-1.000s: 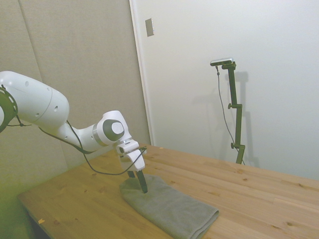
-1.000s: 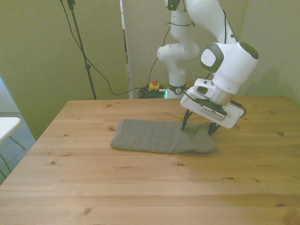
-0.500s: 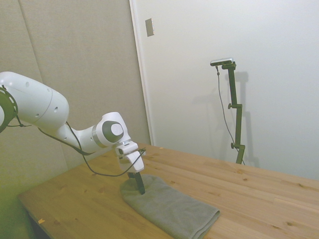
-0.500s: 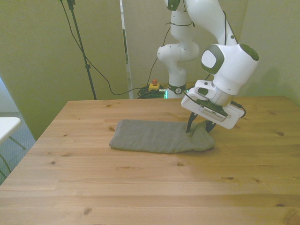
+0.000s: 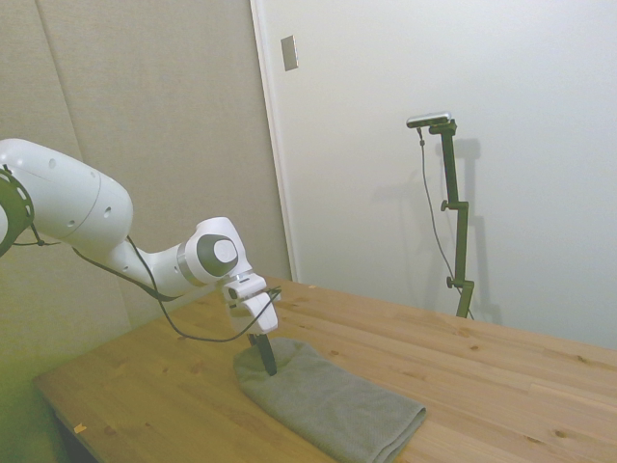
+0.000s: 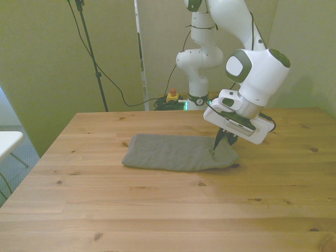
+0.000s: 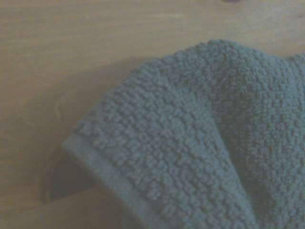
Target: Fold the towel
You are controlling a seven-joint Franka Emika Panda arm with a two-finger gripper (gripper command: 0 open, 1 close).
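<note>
Now that your pincer (image 6: 224, 145) has closed on the towel (image 6: 178, 153), bunching its end at the front view's right, that end sits slightly shorter than before. The towel lies lengthwise on the surface (image 6: 157, 210). You can likely lift next.

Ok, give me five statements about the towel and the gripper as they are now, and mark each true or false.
1. The towel lies on the wooden table. True.
2. The gripper is at the towel's end on the front view's left. False: it is at the end on the front view's right.
3. The gripper's fingers are closed together on a pinch of towel. True.
4. The towel hangs over the table's edge. False: all of it lies on the tabletop.
5. In the wrist view the towel's hemmed edge is bunched up off the wood. True.
</note>
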